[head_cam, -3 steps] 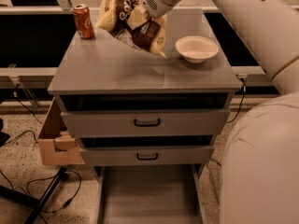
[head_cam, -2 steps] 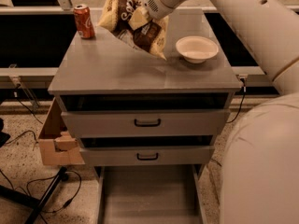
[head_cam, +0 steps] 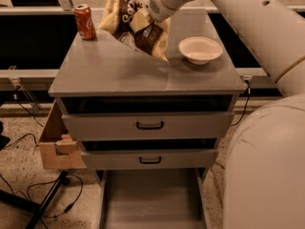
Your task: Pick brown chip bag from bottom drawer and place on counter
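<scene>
you have the gripper (head_cam: 144, 19) letting go of the brown chip bag (head_cam: 148, 38) over the counter's (head_cam: 119, 75) far edge; only setting down remains.

Nothing legible. White lettering on brown chip bag (head_cam: 125, 14): unreadable. White script on red soda can (head_cam: 85, 21), desk (head_cam: 109, 73) back-left corner: unreadable. The gripper (head_cam: 143, 22) is letting go of the bag near the desk's back edge.
</scene>
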You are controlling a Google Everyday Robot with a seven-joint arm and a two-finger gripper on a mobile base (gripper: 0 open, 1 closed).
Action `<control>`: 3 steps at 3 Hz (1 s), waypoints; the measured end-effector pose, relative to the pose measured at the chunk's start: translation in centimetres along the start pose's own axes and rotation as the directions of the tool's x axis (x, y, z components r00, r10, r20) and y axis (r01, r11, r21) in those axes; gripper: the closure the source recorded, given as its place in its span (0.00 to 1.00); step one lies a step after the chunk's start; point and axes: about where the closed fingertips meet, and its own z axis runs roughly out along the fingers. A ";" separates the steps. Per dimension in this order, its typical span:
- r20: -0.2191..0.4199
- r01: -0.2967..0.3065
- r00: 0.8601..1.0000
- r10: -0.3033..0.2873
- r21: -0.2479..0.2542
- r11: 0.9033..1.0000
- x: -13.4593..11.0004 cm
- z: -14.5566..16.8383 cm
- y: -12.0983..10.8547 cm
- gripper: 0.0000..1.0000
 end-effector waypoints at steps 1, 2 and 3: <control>-0.002 0.001 1.000 -0.001 -0.003 1.000 0.0 0.2 0.1 0.28; -0.005 0.001 1.000 -0.001 -0.008 1.000 0.1 0.6 0.3 0.03; -0.006 0.001 1.000 -0.001 -0.010 1.000 0.1 0.7 0.4 0.00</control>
